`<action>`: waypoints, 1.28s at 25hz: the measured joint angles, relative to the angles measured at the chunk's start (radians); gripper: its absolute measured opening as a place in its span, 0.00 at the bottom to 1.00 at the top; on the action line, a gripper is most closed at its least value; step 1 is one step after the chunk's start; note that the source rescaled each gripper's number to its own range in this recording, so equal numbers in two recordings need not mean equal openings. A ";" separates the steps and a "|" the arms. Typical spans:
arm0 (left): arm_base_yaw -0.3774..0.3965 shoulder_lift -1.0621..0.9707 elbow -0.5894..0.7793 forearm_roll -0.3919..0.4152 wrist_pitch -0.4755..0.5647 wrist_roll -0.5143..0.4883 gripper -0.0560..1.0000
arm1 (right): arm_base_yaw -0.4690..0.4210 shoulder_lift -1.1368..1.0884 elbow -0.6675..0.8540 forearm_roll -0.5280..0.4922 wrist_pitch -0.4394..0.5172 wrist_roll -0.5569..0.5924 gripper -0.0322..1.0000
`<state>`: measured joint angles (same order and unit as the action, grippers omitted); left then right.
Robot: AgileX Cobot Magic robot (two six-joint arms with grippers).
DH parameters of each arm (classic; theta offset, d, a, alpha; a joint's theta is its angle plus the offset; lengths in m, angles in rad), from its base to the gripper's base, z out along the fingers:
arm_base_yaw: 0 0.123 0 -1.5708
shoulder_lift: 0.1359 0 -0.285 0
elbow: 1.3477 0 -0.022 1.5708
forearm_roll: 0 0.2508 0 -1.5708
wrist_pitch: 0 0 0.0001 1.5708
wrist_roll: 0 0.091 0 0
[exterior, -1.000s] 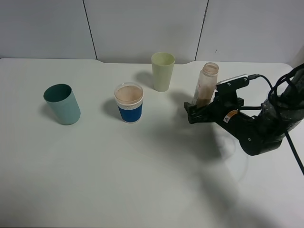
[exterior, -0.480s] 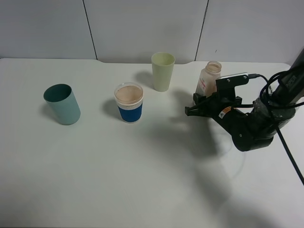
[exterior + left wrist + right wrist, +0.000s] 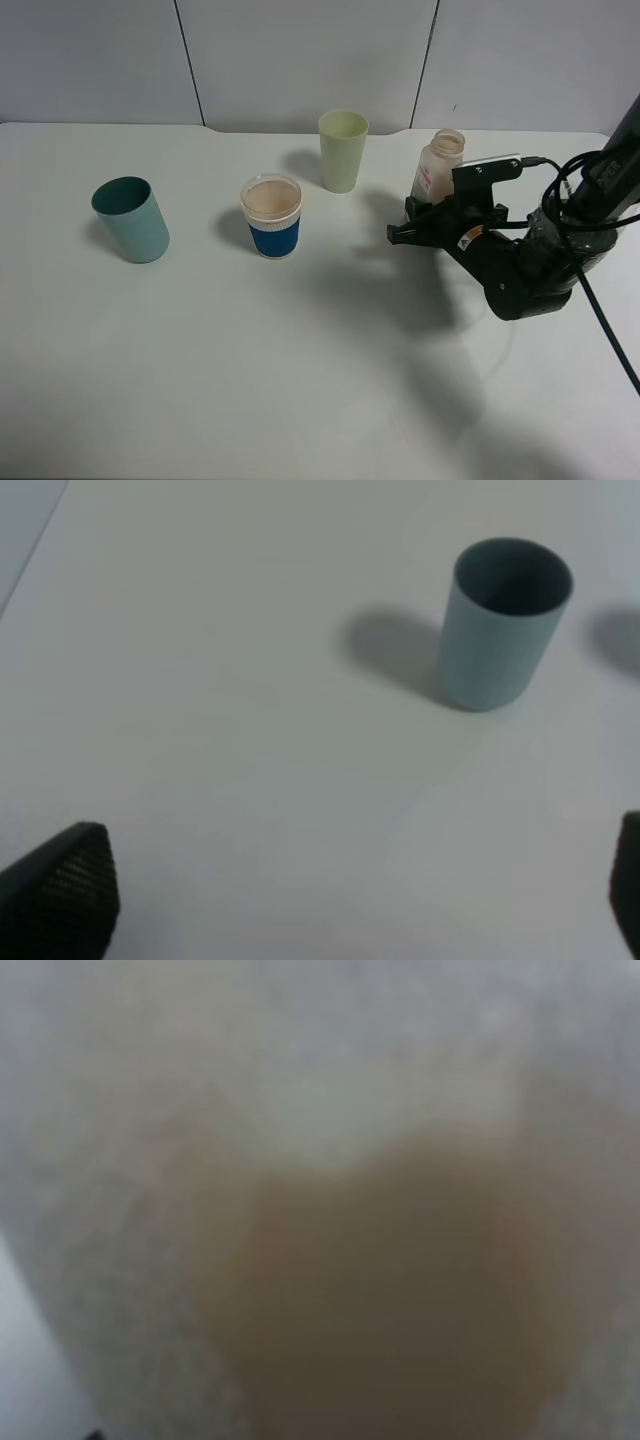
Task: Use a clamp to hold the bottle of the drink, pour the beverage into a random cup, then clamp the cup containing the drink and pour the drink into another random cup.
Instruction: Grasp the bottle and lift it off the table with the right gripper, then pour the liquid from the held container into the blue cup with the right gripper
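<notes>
Since a second ago the right arm has kept its height over the worktop, and the right gripper has gone from wide open to fingers drawn narrow together. The bottle sits at about the same height and shows its red-and-white label. The cups have not shifted.

The bottle stands near the far edge of the worktop, toward the right side, just behind the right gripper as the high camera sees it. Its base is hidden by the black fingers, so whether they pinch it cannot be told. The right wrist view is filled by a close blur of pale plastic with tan liquid low in it.

Most of the drink lies in the blue-banded cup, which stands upright near the middle of the worktop, closer to the far edge than the near one. Its tan surface reaches close to the clear rim. The pale green tumbler stands upright beyond it, near the far edge, between that cup and the bottle and apart from both. The teal cup stands alone toward the left edge.

The left gripper hangs above bare worktop, its two black fingertips spread wide, with the teal cup ahead of them, well apart.
</notes>
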<state>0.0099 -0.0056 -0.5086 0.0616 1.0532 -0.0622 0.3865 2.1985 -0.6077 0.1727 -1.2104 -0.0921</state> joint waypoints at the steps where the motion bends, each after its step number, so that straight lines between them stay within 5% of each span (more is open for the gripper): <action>1: 0.000 0.000 0.000 0.000 0.000 0.000 1.00 | 0.005 0.000 0.000 0.004 0.000 0.000 0.04; 11: 0.000 0.000 0.000 0.000 0.000 0.000 1.00 | 0.084 -0.023 0.000 0.075 0.026 -0.001 0.04; 32: 0.000 0.000 0.000 0.001 0.000 0.000 1.00 | 0.110 -0.222 0.001 0.025 0.235 -0.118 0.04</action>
<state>0.0099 -0.0056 -0.5086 0.0624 1.0532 -0.0622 0.4962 1.9768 -0.6068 0.1978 -0.9752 -0.2102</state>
